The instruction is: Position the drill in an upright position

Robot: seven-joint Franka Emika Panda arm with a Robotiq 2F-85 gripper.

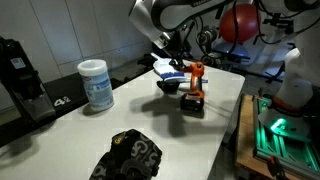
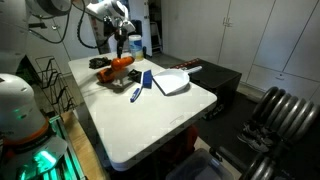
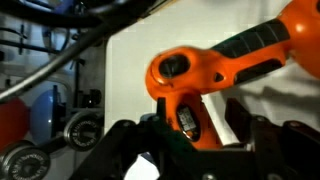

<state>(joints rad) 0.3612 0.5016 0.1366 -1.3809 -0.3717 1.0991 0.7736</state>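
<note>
Nearest the camera in an exterior view, one crumpled black bundle [image 1: 128,157] lies at the bottom centre of the white counter [image 1: 190,140]. Further back, left of centre, stands one white canister with a blue label [image 1: 97,85]. Beyond that, right of centre, is the single drill [image 1: 195,88]: its orange body rises above a black base held up above the counter. Just behind it in the frame lies one white and blue pan [image 1: 168,68]. The one gripper [image 1: 178,58] comes down from the upper middle, close beside the drill's top. In the opposite exterior view the order reverses: one blue brush [image 2: 136,93] and the pan [image 2: 170,81] lie nearer, and the drill [image 2: 120,64] sits farther back at upper left, under the gripper [image 2: 120,42]. In the wrist view the orange drill [image 3: 190,75] fills the centre, its black-gripped handle running to the upper right. The gripper's [image 3: 185,142] dark fingers [image 3: 120,150] flank its lower part, spread apart. They hold it.
</note>
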